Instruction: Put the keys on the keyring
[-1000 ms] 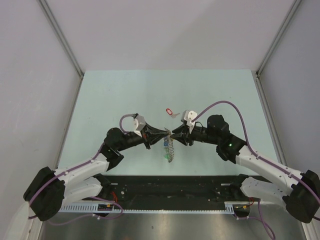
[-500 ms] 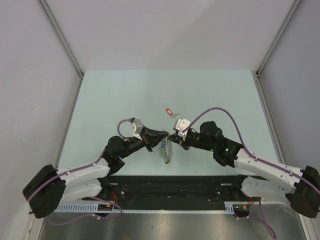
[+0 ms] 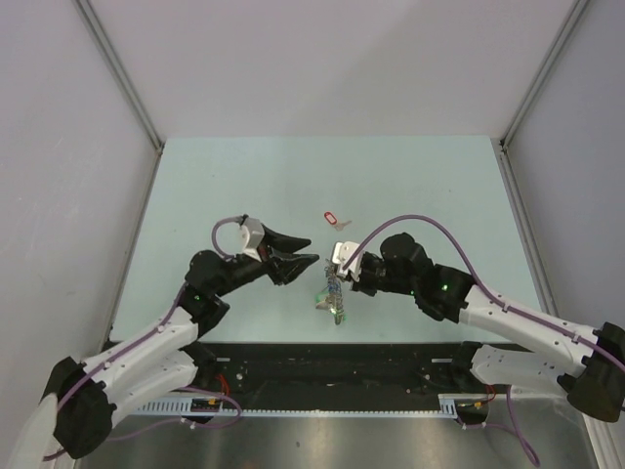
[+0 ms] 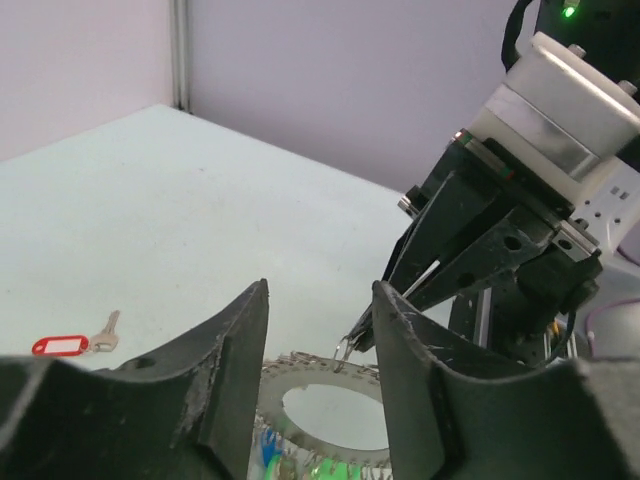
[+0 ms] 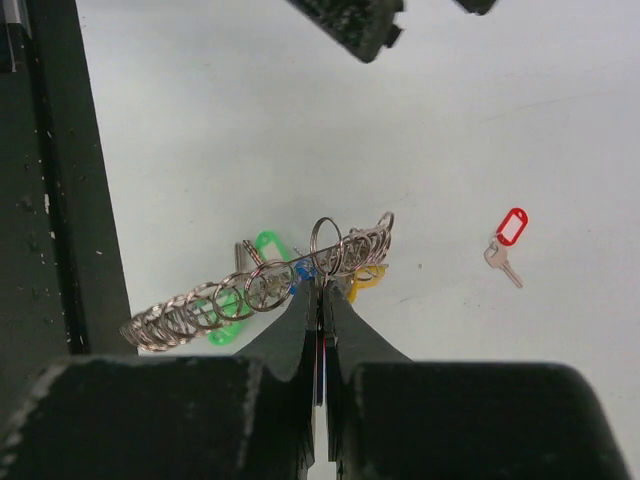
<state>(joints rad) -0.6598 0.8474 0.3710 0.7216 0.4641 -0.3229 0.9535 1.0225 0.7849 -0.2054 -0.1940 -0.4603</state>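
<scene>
The keyring [image 3: 334,298] is a wire hoop crowded with small split loops and green, blue and yellow tags. It sits at the tip of my right gripper [image 3: 337,277]. In the right wrist view that gripper [image 5: 321,290] is shut on a thin dark tag held edge-on. The tag's loop hangs on the keyring [image 5: 200,310]. My left gripper [image 3: 305,256] is open, just left of the hoop and holds nothing. Through its gap [image 4: 320,290] I see the keyring [image 4: 319,366] and the right gripper's tips. A red-tagged key [image 3: 332,218] lies alone on the table beyond both grippers.
The red-tagged key [image 5: 508,232] lies right of the hoop in the right wrist view and far left [image 4: 62,345] in the left wrist view. A black rail [image 3: 332,357] runs along the table's near edge. Grey walls enclose the table on three sides.
My left gripper has opened and drawn back to the left, away from the hoop. My right gripper has shut and shifted toward the near edge with the keyring.
</scene>
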